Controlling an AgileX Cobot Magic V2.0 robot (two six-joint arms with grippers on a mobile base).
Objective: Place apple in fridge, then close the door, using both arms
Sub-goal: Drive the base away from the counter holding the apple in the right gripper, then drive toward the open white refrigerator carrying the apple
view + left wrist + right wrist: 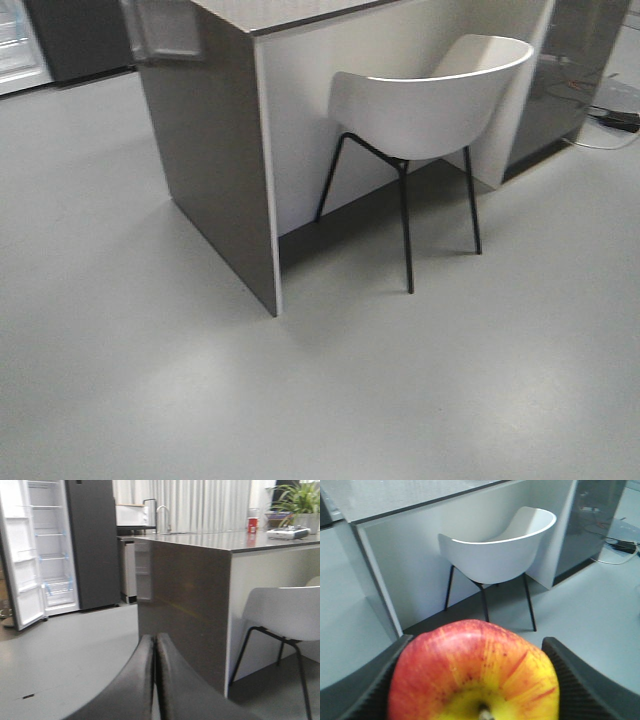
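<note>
The red and yellow apple (470,670) fills the bottom of the right wrist view, stem towards the camera. My right gripper (477,642) is shut on it, with a ribbed black finger pressed against each side. In the left wrist view my left gripper (155,640) is shut with its two fingers pressed together and nothing between them. Far off at the left stands the fridge (52,545), its white inside and blue-taped shelves showing. Its left door (17,570) is swung wide open, white inside with clear bins. Neither gripper shows in the front view.
A grey kitchen island (210,150) with a white inner panel stands close ahead. A white chair (430,100) on thin black legs is tucked under it. The fridge's plain dark grey right door is shut. Cables (615,120) lie on the floor at the far right.
</note>
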